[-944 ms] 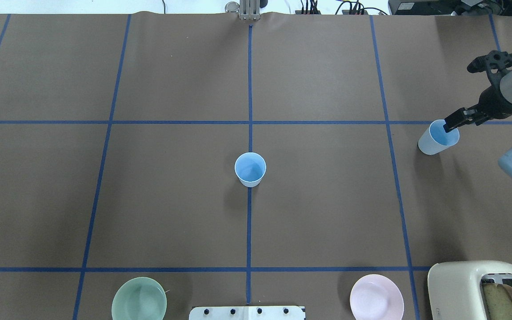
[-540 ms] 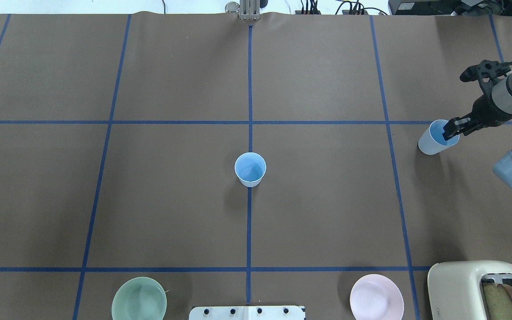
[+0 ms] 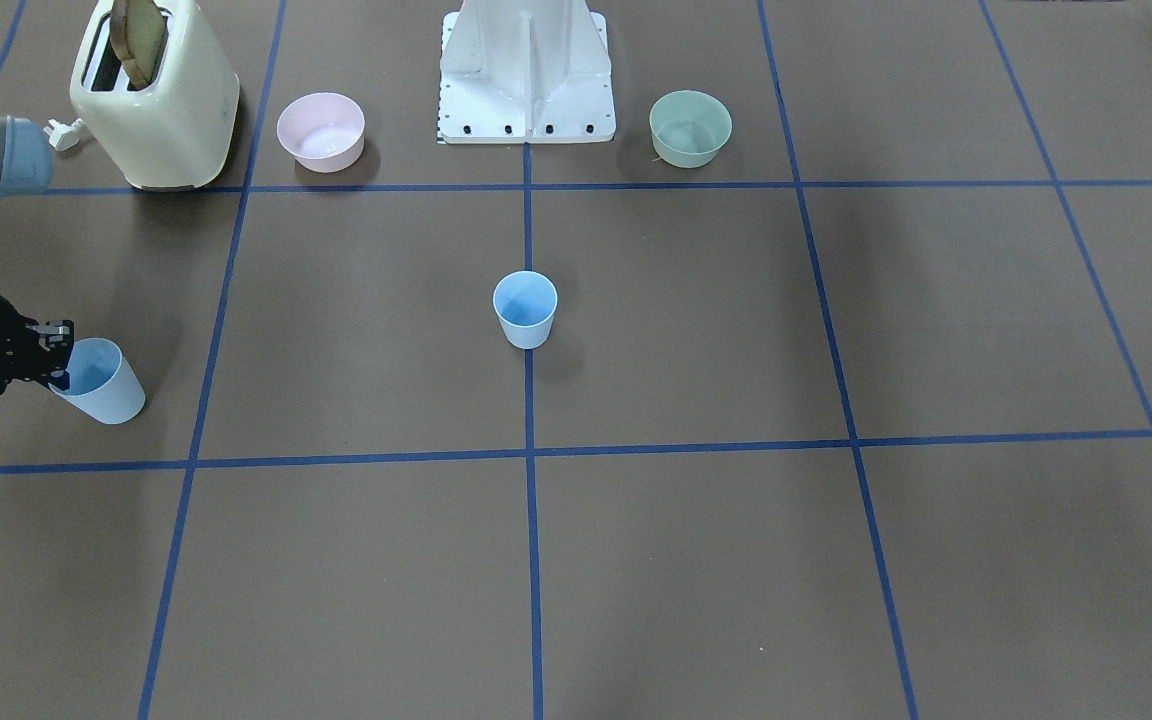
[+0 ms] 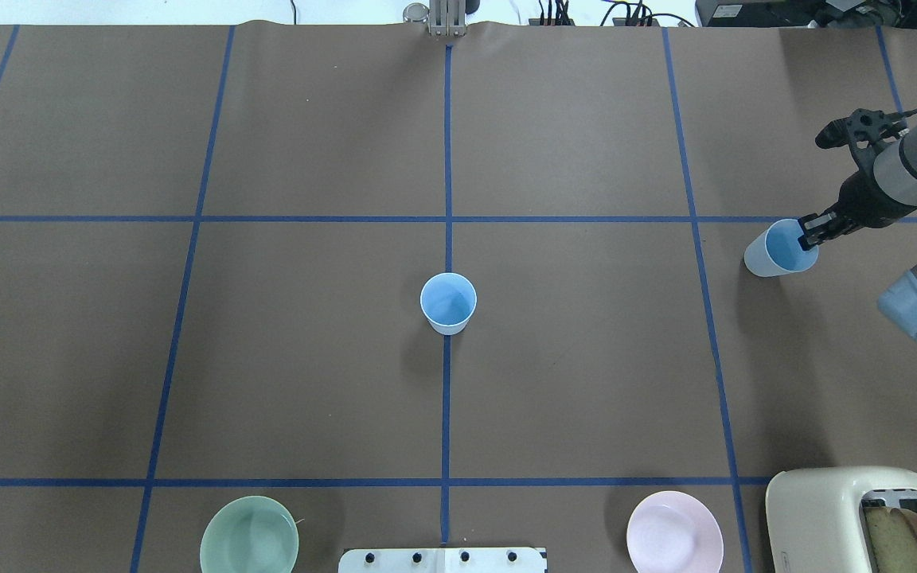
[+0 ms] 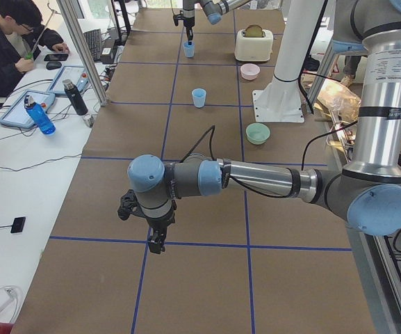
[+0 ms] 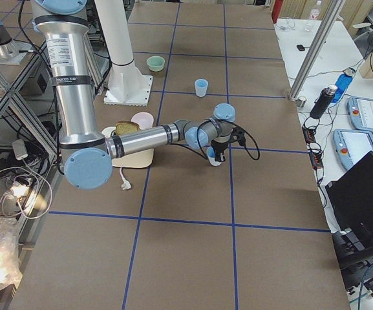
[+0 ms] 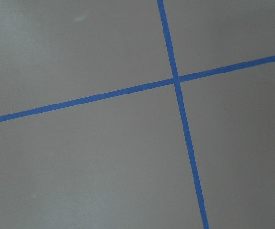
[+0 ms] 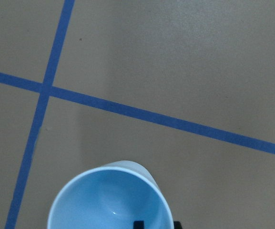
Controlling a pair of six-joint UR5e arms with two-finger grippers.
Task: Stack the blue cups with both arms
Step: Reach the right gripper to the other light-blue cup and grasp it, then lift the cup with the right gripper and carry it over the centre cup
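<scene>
One blue cup (image 4: 448, 302) stands upright at the table's centre, on the middle tape line; it also shows in the front view (image 3: 525, 308). The second blue cup (image 4: 773, 251) is at the right side of the table, tilted. My right gripper (image 4: 809, 233) is shut on its rim, one finger inside and one outside. The right wrist view shows this cup's open mouth (image 8: 111, 200) just below the camera. My left gripper (image 5: 157, 243) shows only in the left side view, pointing down over bare table far from both cups. I cannot tell whether it is open or shut.
A cream toaster (image 4: 856, 517) holding bread, a pink bowl (image 4: 674, 532) and a mint-green bowl (image 4: 249, 535) stand along the near edge beside the white pedestal (image 3: 526, 70). An operator (image 5: 12, 42) sits at the side desk.
My right gripper has closed in on the cup's rim and shifted a little left, and the cup has moved left with it and tilted. The centre cup has not moved.
</scene>
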